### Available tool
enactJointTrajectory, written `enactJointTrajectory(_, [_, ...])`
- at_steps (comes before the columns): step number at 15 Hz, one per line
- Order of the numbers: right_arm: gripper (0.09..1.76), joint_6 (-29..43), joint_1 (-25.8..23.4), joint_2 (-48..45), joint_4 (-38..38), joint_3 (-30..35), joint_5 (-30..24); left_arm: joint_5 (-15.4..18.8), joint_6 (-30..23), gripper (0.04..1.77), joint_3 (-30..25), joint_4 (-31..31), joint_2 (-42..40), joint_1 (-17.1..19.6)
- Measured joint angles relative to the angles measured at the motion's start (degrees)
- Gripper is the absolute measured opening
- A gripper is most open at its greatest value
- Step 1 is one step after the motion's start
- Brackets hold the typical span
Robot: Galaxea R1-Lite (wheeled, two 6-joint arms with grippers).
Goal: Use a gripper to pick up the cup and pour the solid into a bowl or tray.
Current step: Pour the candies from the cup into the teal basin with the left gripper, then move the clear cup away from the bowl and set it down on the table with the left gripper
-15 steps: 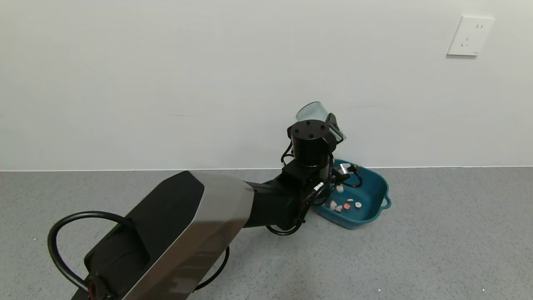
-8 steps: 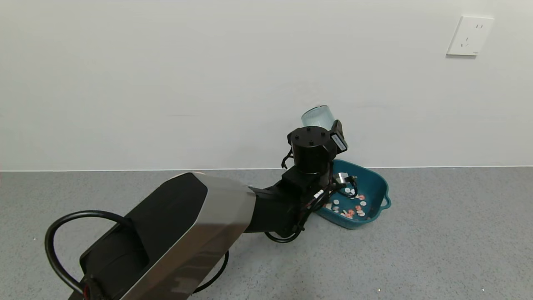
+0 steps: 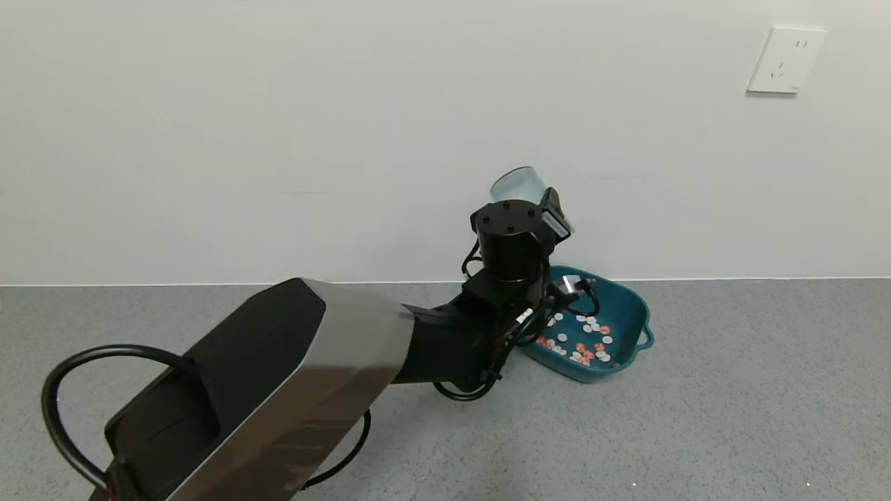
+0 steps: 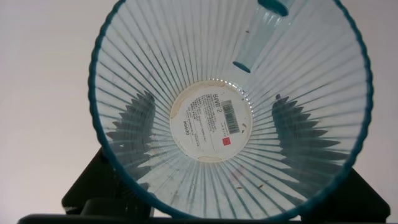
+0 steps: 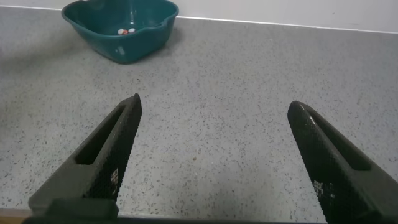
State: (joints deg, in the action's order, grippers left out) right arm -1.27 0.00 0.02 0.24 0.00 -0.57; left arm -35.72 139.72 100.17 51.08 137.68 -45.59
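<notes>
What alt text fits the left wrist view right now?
The left gripper holds the ribbed translucent cup, seen straight down its mouth: it is empty, with a label showing through its base. A plain pale wall lies behind.

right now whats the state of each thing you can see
cup: empty, held up above the basin by the left gripper
pieces: white and orange-red, lying scattered in the basin
basin: upright on the floor by the wall, holding the pieces
left gripper: shut on the cup
right gripper: open, holding nothing, low over the floor
</notes>
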Motion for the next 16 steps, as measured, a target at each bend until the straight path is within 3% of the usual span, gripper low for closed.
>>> enactJointTrajectory(3, [1.71, 0.0, 0.0, 0.0, 0.0, 0.0, 0.0, -5.5, -7.7, 1.28, -2.2, -4.1, -3.8, 0.0])
enactJointTrajectory(6, [1.71, 0.0, 0.0, 0.0, 0.0, 0.0, 0.0, -6.9, -20.0, 1.28, -5.7, -9.8, -8.7, 1.4])
enactJointTrajectory(8, [1.71, 0.0, 0.0, 0.0, 0.0, 0.0, 0.0, -8.6, -31.2, 1.28, -7.5, -19.5, -12.3, 2.0])
enactJointTrajectory(12, [1.71, 0.0, 0.0, 0.0, 0.1, 0.0, 0.0, -9.2, -59.3, 1.28, -9.1, -39.5, -18.9, 2.4])
enactJointTrajectory(14, [1.71, 0.0, 0.0, 0.0, 0.0, 0.0, 0.0, -7.6, -72.7, 1.28, -11.1, -46.2, -22.4, 2.9])
enactJointTrajectory(16, [1.71, 0.0, 0.0, 0.0, 0.0, 0.0, 0.0, -3.7, -84.1, 1.28, -15.1, -49.1, -25.8, 4.3])
